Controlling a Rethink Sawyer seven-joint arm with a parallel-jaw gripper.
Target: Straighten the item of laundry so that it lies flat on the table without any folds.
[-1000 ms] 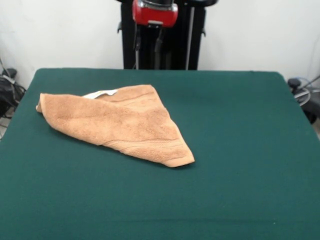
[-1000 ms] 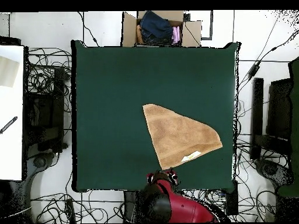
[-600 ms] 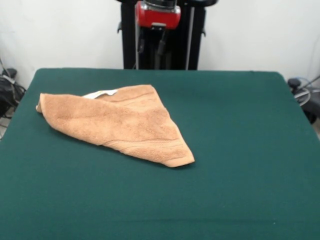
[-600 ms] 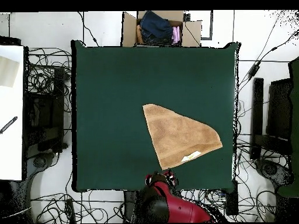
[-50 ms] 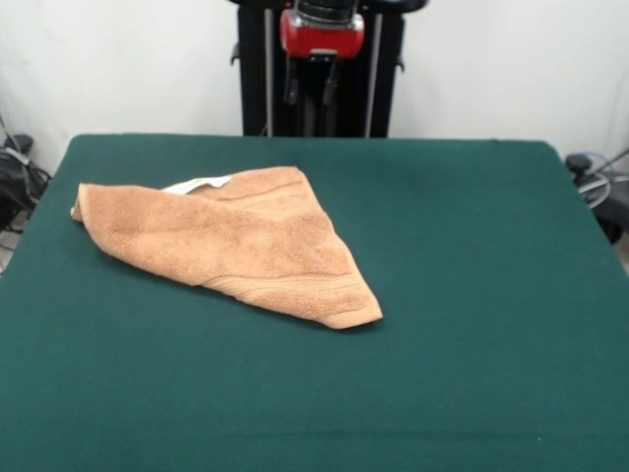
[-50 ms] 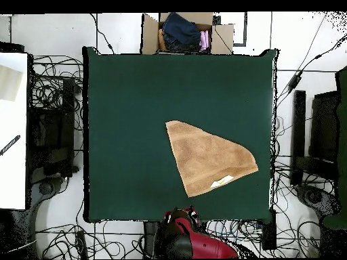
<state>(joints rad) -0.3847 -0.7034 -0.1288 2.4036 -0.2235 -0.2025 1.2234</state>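
The item of laundry (image 5: 236, 241), an orange-tan towel, lies folded into a rough triangle on the left half of the green table (image 5: 472, 295). Its small white label (image 5: 201, 184) shows at the far edge. One pointed corner reaches toward the table's middle. In the overhead view the towel (image 6: 207, 157) sits right of centre, near the lower edge of the table (image 6: 129, 101). My gripper (image 5: 313, 88) hangs high beyond the table's far edge, clear of the towel, open with nothing between its fingers. Seen from overhead, the gripper (image 6: 181, 217) is just off the table's bottom edge.
A cardboard box (image 6: 186, 32) holding clothes stands off the table's top edge in the overhead view. Cables (image 6: 51, 88) cover the floor all round. A white surface (image 6: 13, 128) lies at the far left. More cables (image 5: 15, 177) show beside the table's left edge.
My gripper has shifted sideways behind the table, rightward in the front view and leftward in the overhead view. The towel has not moved.
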